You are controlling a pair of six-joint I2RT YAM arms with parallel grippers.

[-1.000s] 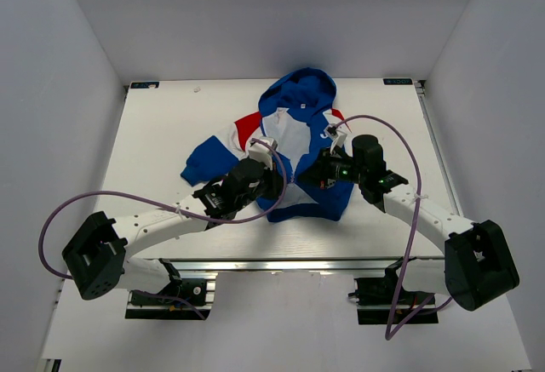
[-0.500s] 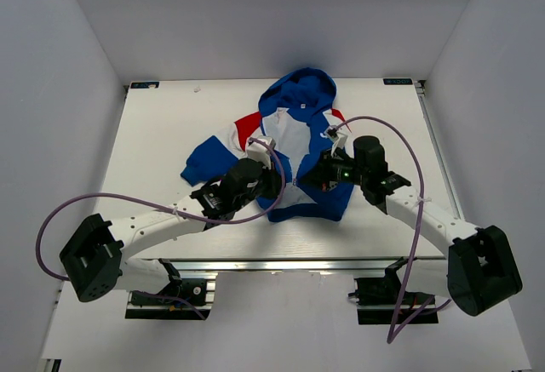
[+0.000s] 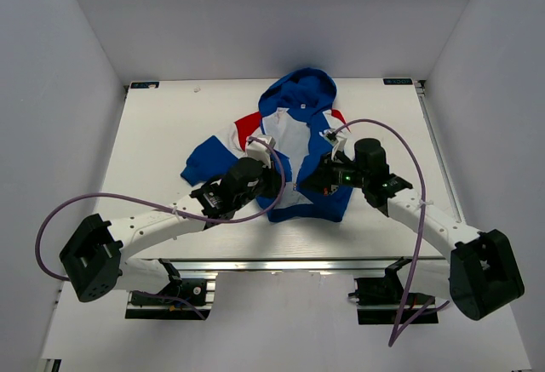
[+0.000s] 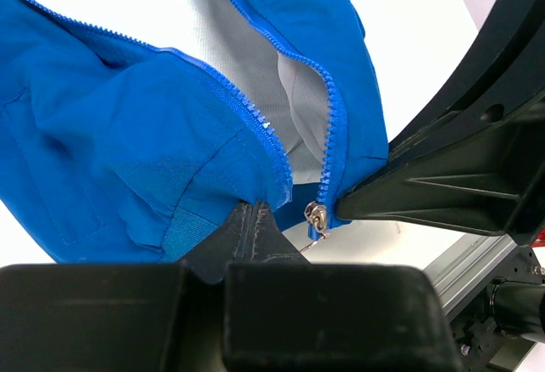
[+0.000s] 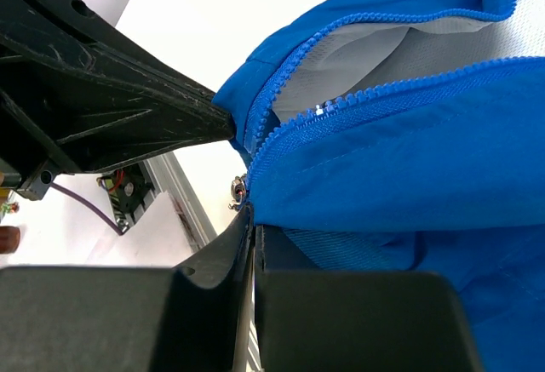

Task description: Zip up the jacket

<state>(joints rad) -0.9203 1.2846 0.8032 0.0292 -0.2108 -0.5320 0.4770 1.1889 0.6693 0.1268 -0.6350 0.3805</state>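
The jacket (image 3: 298, 91) lies on the table with its hood at the far side and its front open, showing white lining. My left gripper (image 3: 278, 186) is shut on the bottom corner of one blue front panel (image 4: 128, 134), its fingers (image 4: 253, 210) pinching the hem beside the zipper teeth. The right gripper (image 3: 314, 178) is shut on the bottom corner of the other panel (image 5: 409, 159), right under the metal zipper slider (image 5: 239, 189). In the left wrist view that slider (image 4: 315, 216) hangs at the foot of the second zipper row. The two zipper ends sit a small gap apart, not joined.
The white table (image 3: 162, 134) is boxed in by white walls at the left, right and back. A metal rail (image 3: 289, 266) runs along its near edge, close under the jacket's hem. Purple cables (image 3: 128, 202) loop off both arms.
The right arm has shifted slightly right and the left arm has hardly moved. Both grips on the hem have held and the jacket has barely moved.
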